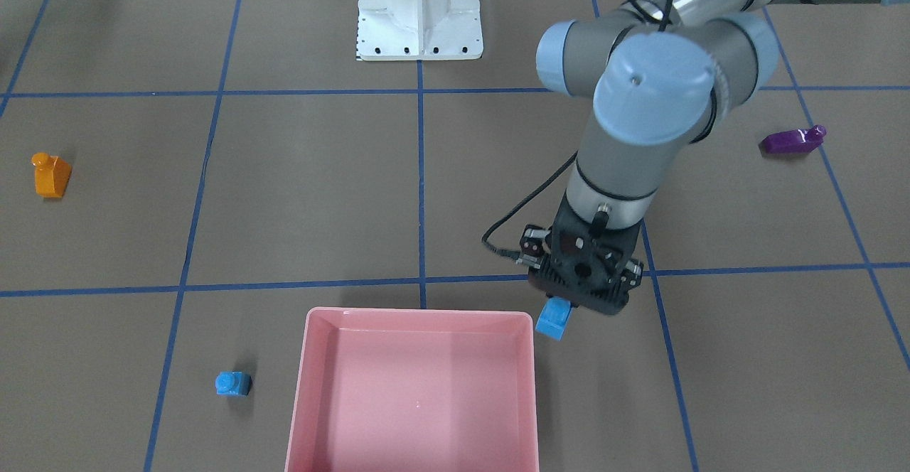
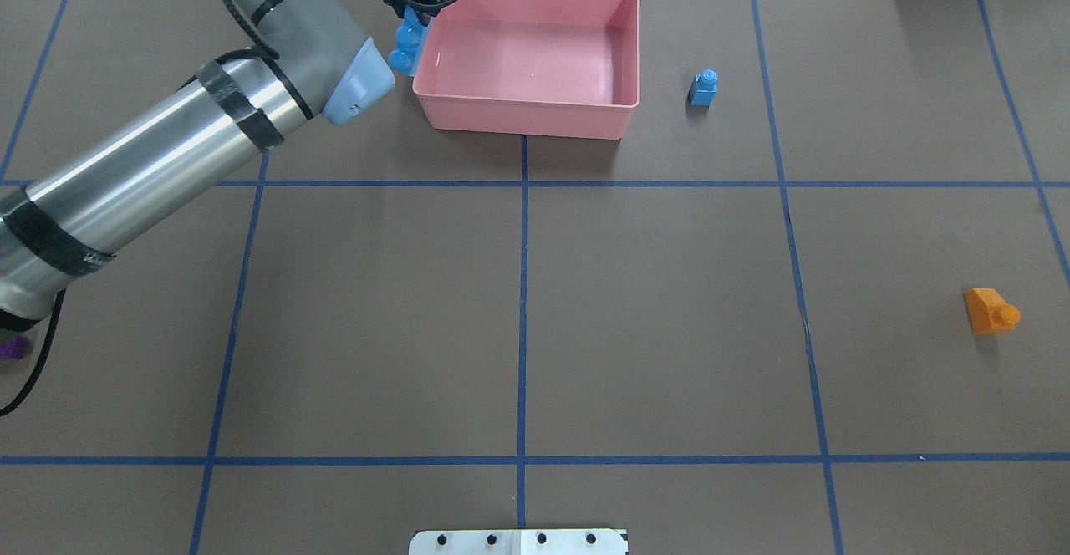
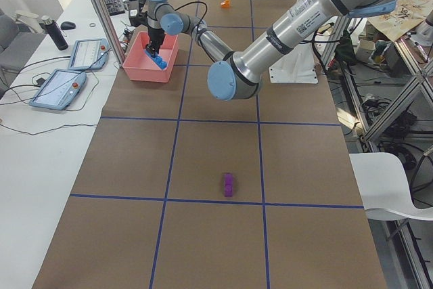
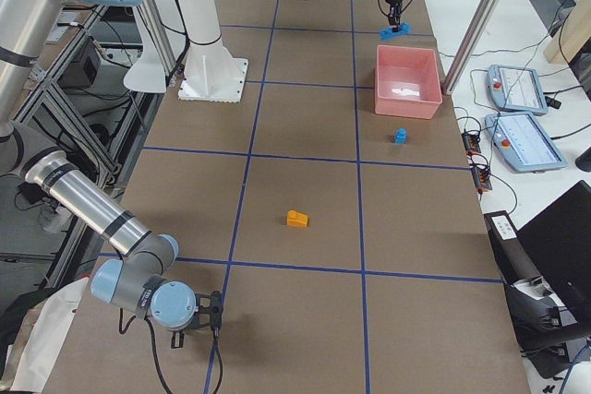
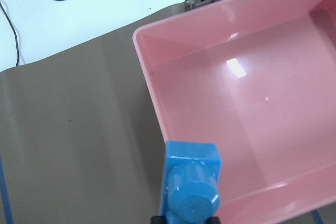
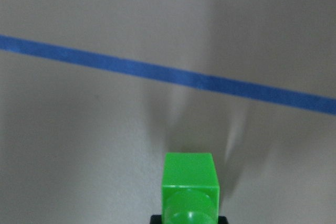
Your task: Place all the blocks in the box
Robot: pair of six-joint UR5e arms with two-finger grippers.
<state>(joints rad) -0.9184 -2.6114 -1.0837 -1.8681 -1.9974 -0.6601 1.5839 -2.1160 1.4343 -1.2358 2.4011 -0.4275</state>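
Observation:
My left gripper [image 1: 565, 305] [image 2: 410, 10] is shut on the long blue brick [image 1: 554, 320] [image 5: 191, 182]. It holds the brick roughly level just outside the pink tray's [image 1: 419, 313] [image 2: 518, 116] [image 5: 252, 129] side wall, near a corner. The tray holds no bricks. The tiny blue brick [image 1: 232, 383] [image 2: 703, 89] stands beside the tray's other side. The orange brick [image 1: 51, 175] [image 2: 989, 311] and the purple brick [image 1: 793, 140] [image 3: 229, 184] lie far apart on the table. In the right wrist view the green brick [image 6: 189, 190] sits in my right gripper [image 4: 211, 313], held above the table.
The white robot base [image 1: 419, 13] [image 2: 518, 542] stands at the table's near edge. Blue tape lines grid the brown table. Tablets and cables lie on the white bench beyond the tray.

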